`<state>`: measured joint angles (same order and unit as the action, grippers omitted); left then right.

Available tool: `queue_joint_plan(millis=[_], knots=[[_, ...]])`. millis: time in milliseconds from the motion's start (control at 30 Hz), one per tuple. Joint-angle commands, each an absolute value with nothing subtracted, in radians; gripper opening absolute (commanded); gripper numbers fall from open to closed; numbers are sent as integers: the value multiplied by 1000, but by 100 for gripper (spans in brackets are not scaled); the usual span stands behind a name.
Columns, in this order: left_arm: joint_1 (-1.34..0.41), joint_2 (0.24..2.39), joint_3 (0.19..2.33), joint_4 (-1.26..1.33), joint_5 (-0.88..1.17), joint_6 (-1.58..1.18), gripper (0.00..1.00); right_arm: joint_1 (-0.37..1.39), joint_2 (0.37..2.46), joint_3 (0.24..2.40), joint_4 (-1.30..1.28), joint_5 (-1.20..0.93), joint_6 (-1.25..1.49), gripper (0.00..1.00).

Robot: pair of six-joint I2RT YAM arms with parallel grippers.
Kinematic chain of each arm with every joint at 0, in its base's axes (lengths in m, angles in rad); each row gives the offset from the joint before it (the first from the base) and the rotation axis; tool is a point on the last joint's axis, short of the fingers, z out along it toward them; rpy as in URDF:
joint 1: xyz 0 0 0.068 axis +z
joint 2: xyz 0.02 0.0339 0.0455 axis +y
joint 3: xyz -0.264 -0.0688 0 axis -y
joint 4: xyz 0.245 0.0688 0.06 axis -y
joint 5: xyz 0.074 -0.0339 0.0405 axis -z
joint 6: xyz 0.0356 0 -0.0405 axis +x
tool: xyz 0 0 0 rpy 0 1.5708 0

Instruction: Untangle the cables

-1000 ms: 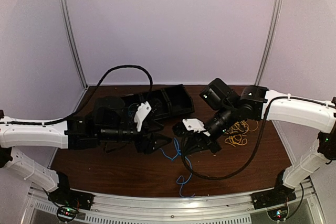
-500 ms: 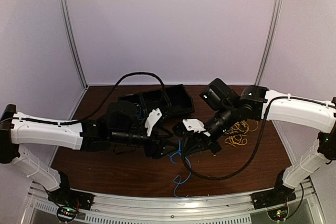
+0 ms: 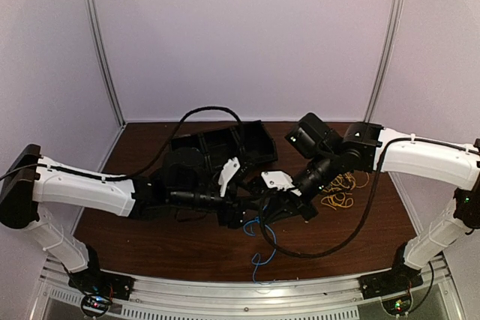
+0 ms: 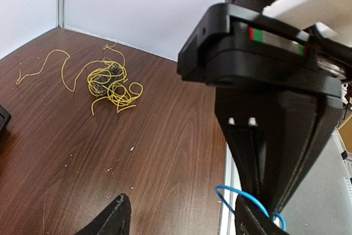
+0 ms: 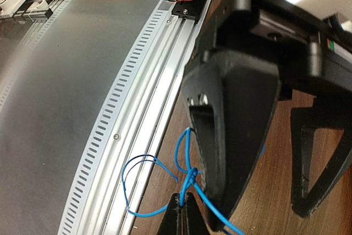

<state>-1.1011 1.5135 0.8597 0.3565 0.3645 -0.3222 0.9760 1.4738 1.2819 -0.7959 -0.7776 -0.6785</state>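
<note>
Looking down on a dark brown table point(image 3: 165, 249), matte and flat with a fine wood grain, walled by pale smooth panels point(image 3: 247, 35)

Stretching in low from either side with two arms in glossy white shells and black jointed wrists, both bending inward and meeting near the table's middle

Resting at the back: a black moulded tray point(image 3: 251, 144) with compartments, partly covered by the left wrist

Spreading the left gripper point(image 3: 244, 216) wide, its black wedge-shaped fingers point(image 4: 115, 221) standing well apart, clasping nothing and pointing toward the right gripper point(image 3: 283, 211)

Pinching the right gripper's narrow tips fully together on the blue cable point(image 5: 184, 177), a thin shiny wire knotted just above those tips and looping loosely toward the near edge and the slotted metal rail point(image 5: 137, 114)

Lying well apart from both grippers, on the right side of the table behind the right arm: the yellow cable point(image 4: 113, 83), thin kinked wire in a small curly bundle with stray ends trailing over the wood

Blocking much of each wrist view with the other gripper's black body

Cutting off the left fingertips at the bottom of the left wrist view

Losing the tray's contents in shadow
</note>
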Motion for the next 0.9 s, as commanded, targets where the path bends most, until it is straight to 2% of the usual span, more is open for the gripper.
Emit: queue_joint_plan(millis=[0, 300, 867], knots=[[-1084, 1416, 786, 449, 378, -316, 66, 982, 1446, 1279, -816, -765, -691, 0], [-1078, 1433, 763, 537, 454, -326, 64, 983, 1467, 1312, -856, -761, -700, 0], [-1078, 1494, 793, 552, 517, -273, 59, 1015, 1502, 1360, -913, -745, -721, 0]])
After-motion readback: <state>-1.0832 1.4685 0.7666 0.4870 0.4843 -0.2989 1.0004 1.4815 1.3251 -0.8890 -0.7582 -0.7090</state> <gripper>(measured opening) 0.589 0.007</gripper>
